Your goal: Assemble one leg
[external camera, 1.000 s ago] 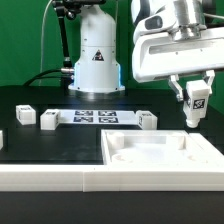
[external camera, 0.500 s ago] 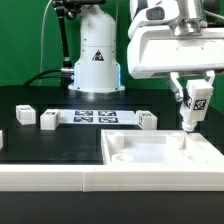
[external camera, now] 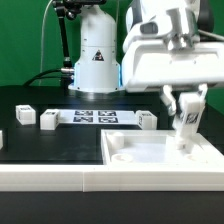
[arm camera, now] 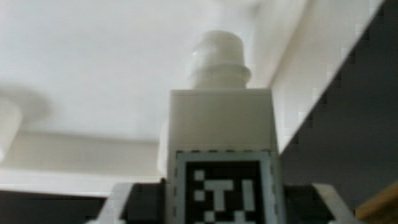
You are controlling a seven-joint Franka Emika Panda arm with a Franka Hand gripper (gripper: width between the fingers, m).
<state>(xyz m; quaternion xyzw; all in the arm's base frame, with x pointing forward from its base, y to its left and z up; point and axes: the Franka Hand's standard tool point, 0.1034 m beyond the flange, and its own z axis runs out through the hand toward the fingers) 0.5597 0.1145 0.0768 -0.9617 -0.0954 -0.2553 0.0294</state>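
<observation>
Gripper (external camera: 186, 108) grasps the leg (external camera: 187, 121) upright, peg downward, over a corner recess of the square piece (external camera: 135, 165), presumably to seat it.

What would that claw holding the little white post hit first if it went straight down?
Probably the large white square piece: the leg held in the gripper points down at its corner, so the leg's tip would touch first. Exact depth is unclear.

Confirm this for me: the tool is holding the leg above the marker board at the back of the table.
Not quite. The tool is holding the leg, but above a corner of the large white square piece at the front, not above the marker board. The exterior view shows this.
</observation>
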